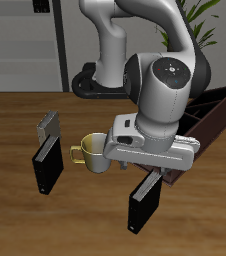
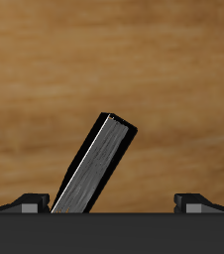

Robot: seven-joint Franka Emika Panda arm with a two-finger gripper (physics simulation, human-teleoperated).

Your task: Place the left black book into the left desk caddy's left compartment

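Observation:
The left black book [image 1: 143, 204] stands upright on the wooden table near the front edge, thin and black with a narrow pale page edge. In the wrist view the book [image 2: 94, 165] shows from above, slanted between the finger tips. My gripper [image 1: 156, 178] hangs just above the book's top, and in the wrist view the gripper [image 2: 112, 203] is open with its jaws wide apart and nothing held. The left desk caddy [image 1: 221, 108], a long dark maroon box, lies farther back behind the arm and is partly hidden by it.
A yellow mug [image 1: 89, 152] stands beside the gripper, toward the table's middle. Another black book [image 1: 47, 158] with a larger grey flap stands on the other side of the mug. The robot's base [image 1: 105, 75] is at the back.

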